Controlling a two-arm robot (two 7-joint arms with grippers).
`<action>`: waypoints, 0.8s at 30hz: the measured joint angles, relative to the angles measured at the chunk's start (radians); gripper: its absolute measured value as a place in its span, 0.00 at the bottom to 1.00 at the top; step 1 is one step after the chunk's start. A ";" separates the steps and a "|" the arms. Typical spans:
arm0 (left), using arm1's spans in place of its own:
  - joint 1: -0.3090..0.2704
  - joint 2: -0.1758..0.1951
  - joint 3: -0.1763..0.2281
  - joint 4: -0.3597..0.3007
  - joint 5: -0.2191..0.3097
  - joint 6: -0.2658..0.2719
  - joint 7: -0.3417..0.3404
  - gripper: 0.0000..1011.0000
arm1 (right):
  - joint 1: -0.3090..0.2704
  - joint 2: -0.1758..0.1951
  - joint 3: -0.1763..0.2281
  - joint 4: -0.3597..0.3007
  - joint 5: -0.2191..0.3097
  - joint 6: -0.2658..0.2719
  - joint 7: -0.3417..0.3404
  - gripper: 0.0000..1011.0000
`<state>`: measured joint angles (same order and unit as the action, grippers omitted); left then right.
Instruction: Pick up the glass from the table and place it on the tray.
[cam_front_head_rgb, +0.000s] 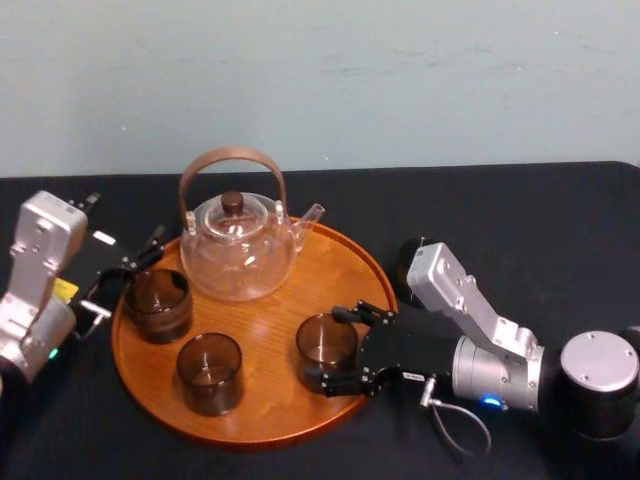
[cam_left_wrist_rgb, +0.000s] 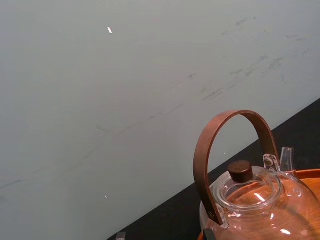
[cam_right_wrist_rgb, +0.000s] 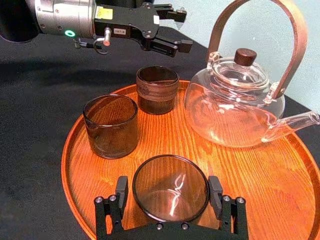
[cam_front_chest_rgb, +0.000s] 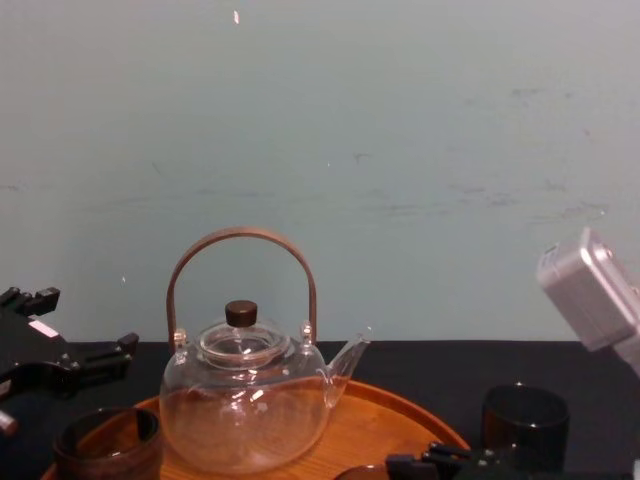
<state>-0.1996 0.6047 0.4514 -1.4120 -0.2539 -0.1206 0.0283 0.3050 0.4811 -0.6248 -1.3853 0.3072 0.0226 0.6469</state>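
The smoky brown, straight-walled drinking glass (cam_right_wrist_rgb: 170, 192) stands upright on the large round orange-brown wooden tray (cam_front_head_rgb: 265, 320), near the tray's right edge and clear of its low rim. The right gripper (cam_front_head_rgb: 326, 346) reaches in over that edge from the black-clothed table (cam_front_head_rgb: 500, 220). Its two black fingers (cam_right_wrist_rgb: 121, 189) bracket the glass on opposite sides and are spread fully open, so I judge that it is not holding the glass. The placing step looks all but done, with only the drawing back left. The glass looks thin, stiff and light, with smooth, slippery sides and no handle. I judge it breakable under a hard squeeze or a knock. The best hold is across the widest part at mid-height, with gentle pressure. The fingers should draw straight back, so that the glass neither tips nor skids on the wood. Also on the tray are a clear glass teapot with a curved brown handle (cam_front_head_rgb: 240, 250) at the back, a dark ribbed cup (cam_front_head_rgb: 157, 303) at the left and a second brown glass (cam_front_head_rgb: 210, 372) at the front. All three stand well apart from the first glass. The left gripper (cam_right_wrist_rgb: 181, 29) hovers just off the tray's left rim beside the ribbed cup, spread apart and empty. A dark cup (cam_front_chest_rgb: 525, 425) stands on the table just off the tray's right rim.
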 joint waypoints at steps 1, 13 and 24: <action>0.000 0.000 0.000 0.000 0.000 0.000 0.000 0.99 | 0.000 0.000 0.000 0.000 0.000 0.000 0.000 0.99; 0.000 0.000 0.000 0.000 0.000 0.000 0.000 0.99 | 0.000 0.000 0.001 0.000 0.003 0.000 0.001 0.99; 0.000 0.000 0.000 0.000 0.000 0.000 0.000 0.99 | 0.000 0.000 0.001 0.000 0.003 0.000 0.001 0.99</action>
<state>-0.1995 0.6047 0.4514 -1.4120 -0.2538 -0.1205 0.0283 0.3051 0.4809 -0.6234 -1.3853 0.3107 0.0225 0.6481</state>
